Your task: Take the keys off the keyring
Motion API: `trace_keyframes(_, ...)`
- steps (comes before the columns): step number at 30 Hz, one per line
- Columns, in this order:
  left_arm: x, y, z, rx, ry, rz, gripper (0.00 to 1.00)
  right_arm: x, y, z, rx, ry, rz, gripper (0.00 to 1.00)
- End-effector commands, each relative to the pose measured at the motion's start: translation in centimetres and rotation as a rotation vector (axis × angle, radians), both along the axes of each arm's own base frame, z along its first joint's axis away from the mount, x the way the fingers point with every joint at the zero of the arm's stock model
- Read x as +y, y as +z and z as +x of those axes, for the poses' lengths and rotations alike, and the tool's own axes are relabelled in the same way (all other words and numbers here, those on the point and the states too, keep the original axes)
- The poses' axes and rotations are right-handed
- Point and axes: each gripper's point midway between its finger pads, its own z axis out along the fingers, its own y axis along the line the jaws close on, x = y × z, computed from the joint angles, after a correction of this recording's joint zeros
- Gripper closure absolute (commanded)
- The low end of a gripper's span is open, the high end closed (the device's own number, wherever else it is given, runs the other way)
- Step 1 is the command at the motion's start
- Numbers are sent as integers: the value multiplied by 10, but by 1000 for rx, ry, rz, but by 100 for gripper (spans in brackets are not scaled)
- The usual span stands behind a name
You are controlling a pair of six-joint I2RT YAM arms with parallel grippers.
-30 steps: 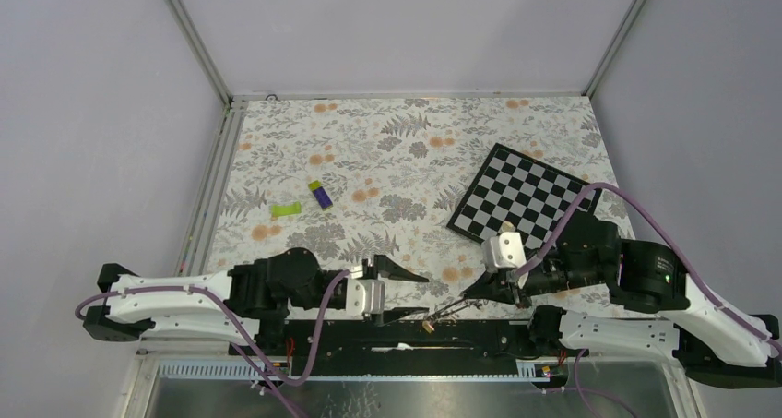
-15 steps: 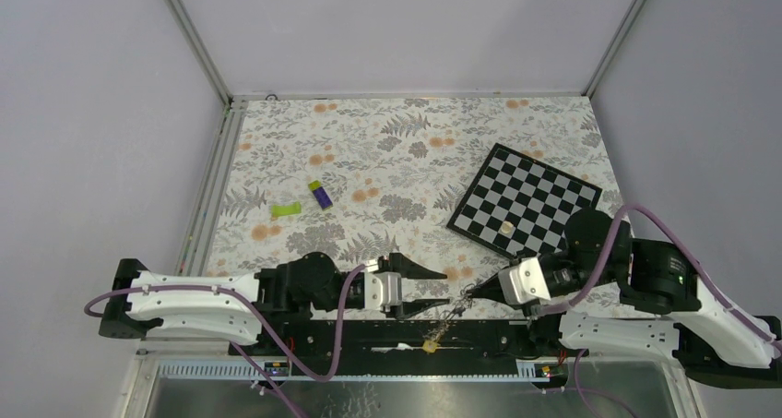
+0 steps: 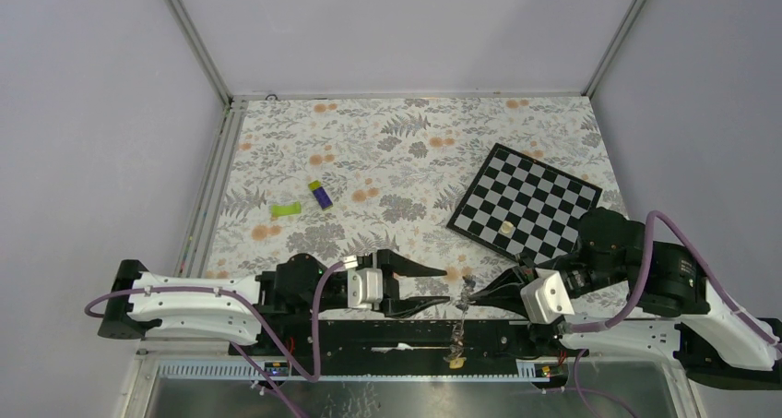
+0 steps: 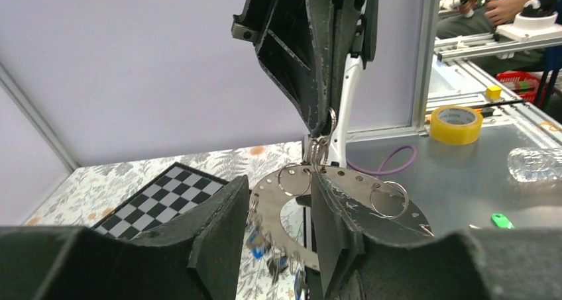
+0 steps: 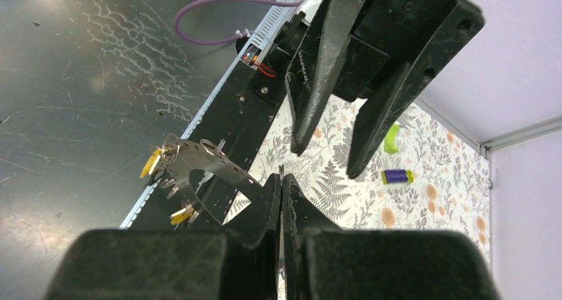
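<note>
Right gripper [image 3: 470, 293] was clamped shut on the keyring [image 4: 354, 183], hanging near-left of the checkerboard [image 3: 524, 199], keys [image 4: 257, 242] dangling under it. Left gripper [image 3: 449, 287] half open, empty, just beside the keyring.

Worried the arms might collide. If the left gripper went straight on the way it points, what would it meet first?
Probably the keyring, hanging from the shut right gripper just ahead of the open left gripper. The right gripper itself comes right behind it, though depth is hard to judge.
</note>
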Motion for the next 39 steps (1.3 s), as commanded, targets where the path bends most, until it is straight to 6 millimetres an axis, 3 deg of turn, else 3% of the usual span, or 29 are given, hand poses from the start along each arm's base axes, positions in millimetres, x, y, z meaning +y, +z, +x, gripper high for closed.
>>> trace_keyframes(1,4,25,-12,18,-72,-129,56,8,41,-4,-73,51,169,100)
trace_keyframes(18,12,39,-26,32,-155,-251,61,17,47,-4,-92,69,229,100)
trace_keyframes(27,5,33,-30,47,-179,-233,68,18,50,-1,-109,55,268,100)
trace_keyframes(39,3,29,-27,69,-167,-239,67,18,58,-5,-112,76,305,100)
